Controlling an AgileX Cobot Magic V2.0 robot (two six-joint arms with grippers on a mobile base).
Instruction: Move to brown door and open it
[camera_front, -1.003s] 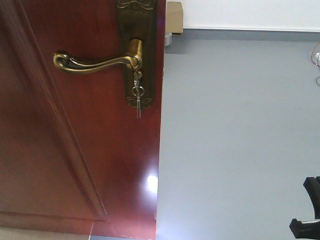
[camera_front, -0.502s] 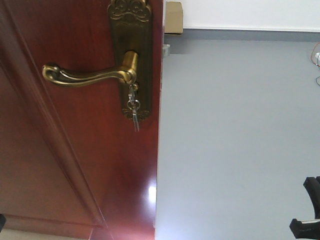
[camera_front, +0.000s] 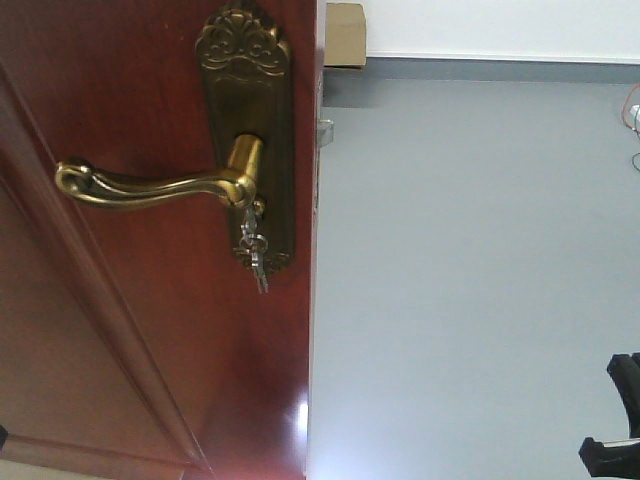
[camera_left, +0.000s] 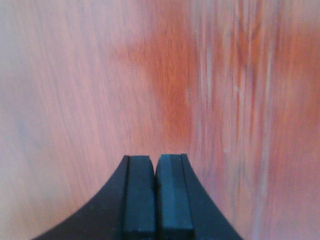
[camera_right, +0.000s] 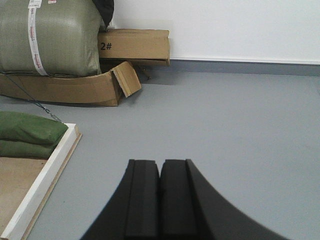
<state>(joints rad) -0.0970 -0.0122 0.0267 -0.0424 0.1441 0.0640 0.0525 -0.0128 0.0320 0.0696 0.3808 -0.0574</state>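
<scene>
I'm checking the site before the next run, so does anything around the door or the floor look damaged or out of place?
A key with a ring hangs in the lock under the brass handle of the brown door. In the right wrist view, a cardboard box under a green sack has a torn, splayed corner flap. Nothing is spilled.

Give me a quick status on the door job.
Left tool shut, empty, facing the brown door. Right tool shut, empty, pointed at open floor. Door ajar, brass handle untouched, keys in lock. Nothing blocking.

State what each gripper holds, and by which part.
Nothing is held. The left gripper is shut empty against the brown door; the right gripper is shut empty over the floor.
</scene>
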